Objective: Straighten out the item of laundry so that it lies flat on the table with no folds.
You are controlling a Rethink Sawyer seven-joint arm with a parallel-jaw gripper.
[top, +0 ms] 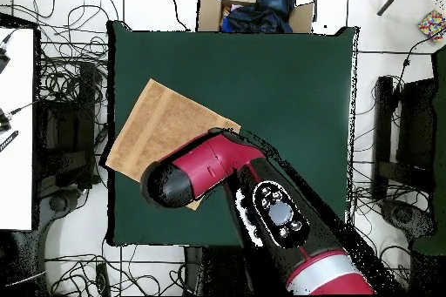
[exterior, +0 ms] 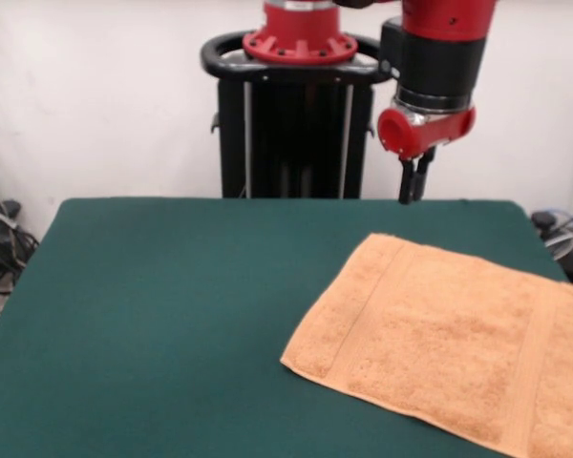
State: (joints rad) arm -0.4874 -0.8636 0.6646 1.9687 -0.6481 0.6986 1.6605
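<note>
The light orange towel [exterior: 449, 343] lies spread flat on the right part of the green table [exterior: 172, 315], turned at an angle, and runs out of the picture at the right and bottom. Band stripes show near its short ends. My gripper [exterior: 412, 194] hangs shut and empty high above the towel's far part, short of its far corner. In the overhead view the towel [top: 161, 128] lies at the table's [top: 287, 93] left edge. My arm [top: 209, 167] covers its corner nearest the robot's base and hides the gripper.
The black pedestal [exterior: 291, 124] stands behind the table's far edge. In the overhead view a cardboard box [top: 257, 6] with dark cloth stands beyond the table's top edge. Cables [top: 70, 84] lie on the floor around the table.
</note>
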